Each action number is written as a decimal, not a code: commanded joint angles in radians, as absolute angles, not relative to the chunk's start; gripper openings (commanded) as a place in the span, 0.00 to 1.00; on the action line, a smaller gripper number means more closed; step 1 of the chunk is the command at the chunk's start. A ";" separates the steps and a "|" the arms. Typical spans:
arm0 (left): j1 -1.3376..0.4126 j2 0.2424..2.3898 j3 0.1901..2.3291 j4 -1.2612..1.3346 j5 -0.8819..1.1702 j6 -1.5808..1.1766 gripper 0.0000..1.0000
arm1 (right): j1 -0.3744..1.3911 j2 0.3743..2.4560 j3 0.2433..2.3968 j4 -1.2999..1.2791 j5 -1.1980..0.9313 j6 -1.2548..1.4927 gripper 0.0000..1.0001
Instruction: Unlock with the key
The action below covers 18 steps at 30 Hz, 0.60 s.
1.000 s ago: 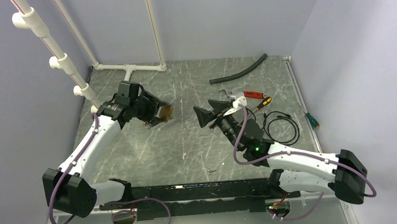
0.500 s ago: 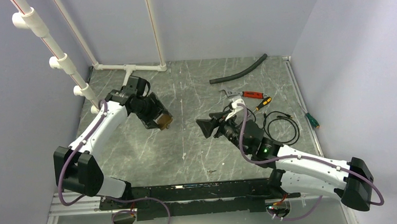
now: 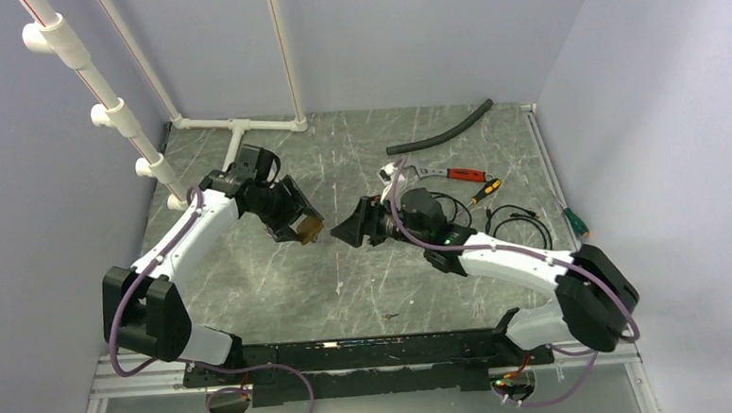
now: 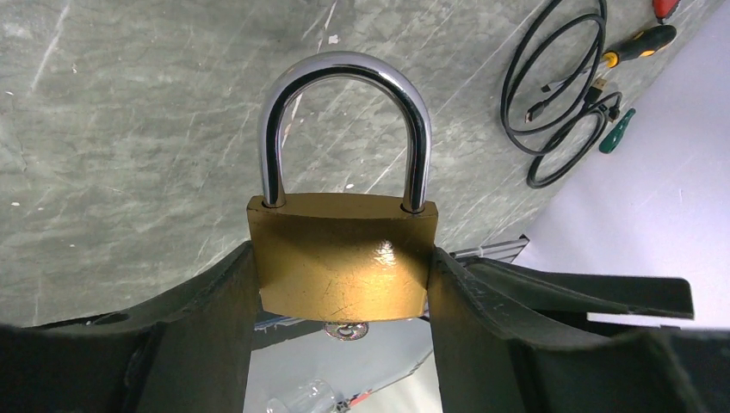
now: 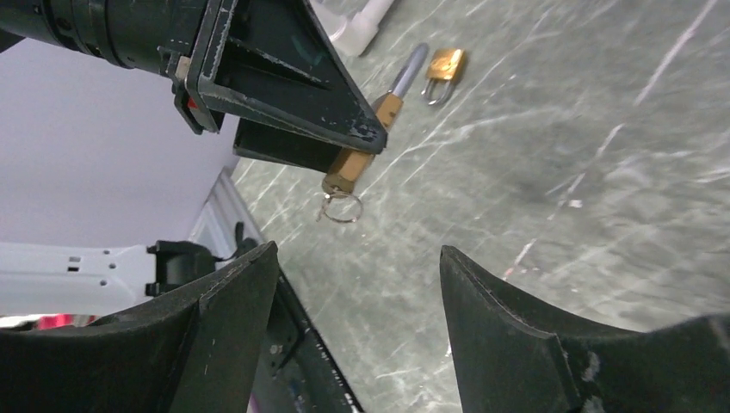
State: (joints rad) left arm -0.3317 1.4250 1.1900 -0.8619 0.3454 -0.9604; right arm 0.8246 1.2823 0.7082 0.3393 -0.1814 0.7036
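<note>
The left hand [image 4: 344, 274] is clenched on the padlock [image 4: 344, 254], with 1 finger pressed flat against each side of the brass body. The silver shackle [image 4: 344, 95] points out away from the wrist, and both legs are seated in the body. The padlock is held up off the table [image 3: 348, 293], a bit left of the middle.

The key [image 4: 346, 329] is at the bottom face of the padlock and looks like it's sitting in the keyhole. From the left wrist view you only get a sliver of it peeking out under the brass. The right wrist view shows it better, with its little metal ring [image 5: 343, 207] dangling off the low end of the padlock.

The right hand [image 5: 360, 254] is released, fingers spread with nothing between them. It's aimed at the key end of the padlock, near it but not touching. From the top view the 2 hands point at each other with a small gap between them.

Other stuff:
- A smaller brass padlock [image 5: 444, 67] lies flat on the table past the left hand.
- A coiled black cable [image 4: 559, 86] sits off to the right side.
- 2 screwdrivers are next to the cable, 1 orange-and-black [image 4: 641, 41] and 1 green [image 4: 616, 143].
- A black hose [image 3: 439, 132] lies near the back wall.
</note>
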 commanded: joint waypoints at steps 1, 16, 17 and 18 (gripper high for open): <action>-0.345 1.360 1.175 -0.743 0.415 -1.007 0.00 | 0.824 1.380 0.772 0.540 -0.325 0.828 0.71; -0.365 1.325 1.117 -0.702 0.423 -1.040 0.00 | 0.825 1.595 0.894 0.525 -0.257 0.907 0.56; -0.365 1.320 1.115 -0.703 0.409 -1.040 0.00 | 0.826 1.603 0.899 0.514 -0.247 0.908 0.54; -0.365 1.315 1.113 -0.696 0.409 -1.041 0.00 | 0.829 1.611 0.905 0.506 -0.238 0.909 0.53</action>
